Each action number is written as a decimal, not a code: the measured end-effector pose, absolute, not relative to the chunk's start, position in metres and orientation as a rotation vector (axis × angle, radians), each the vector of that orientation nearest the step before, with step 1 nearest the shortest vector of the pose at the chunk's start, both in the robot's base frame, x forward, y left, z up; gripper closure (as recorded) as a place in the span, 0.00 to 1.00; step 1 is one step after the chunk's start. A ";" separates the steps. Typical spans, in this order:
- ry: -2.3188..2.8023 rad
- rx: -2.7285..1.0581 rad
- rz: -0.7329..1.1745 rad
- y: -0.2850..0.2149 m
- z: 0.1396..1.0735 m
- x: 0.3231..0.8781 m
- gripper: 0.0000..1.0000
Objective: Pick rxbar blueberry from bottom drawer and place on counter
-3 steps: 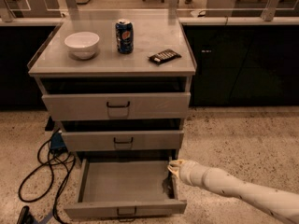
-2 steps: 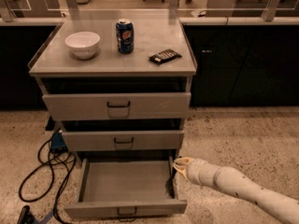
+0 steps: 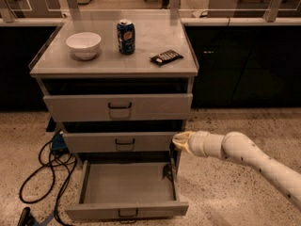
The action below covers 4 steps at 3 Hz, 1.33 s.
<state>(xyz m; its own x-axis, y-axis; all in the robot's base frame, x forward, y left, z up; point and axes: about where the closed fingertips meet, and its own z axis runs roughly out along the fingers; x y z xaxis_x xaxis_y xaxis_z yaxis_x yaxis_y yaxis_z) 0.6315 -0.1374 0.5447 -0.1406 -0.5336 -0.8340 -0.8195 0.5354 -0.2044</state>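
The one camera stands in front of the grey metal drawer cabinet (image 3: 117, 108), higher than its top, and faces it almost squarely, tilted down. It sees the pale grey, smooth counter (image 3: 113, 62) from above and looks into the wide, deep grey bottom drawer (image 3: 127, 185). The cabinet fills the middle of the view, so the camera is fairly near. The white arm (image 3: 249, 157) enters from the lower right, its gripper (image 3: 180, 141) beside the middle drawer front's right end.
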 end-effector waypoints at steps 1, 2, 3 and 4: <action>1.784 -1.164 0.405 -0.135 0.591 0.663 1.00; 1.790 -1.165 0.409 -0.135 0.597 0.652 1.00; 1.736 -1.163 0.372 -0.134 0.650 0.632 1.00; 1.577 -1.250 0.352 -0.101 0.743 0.628 1.00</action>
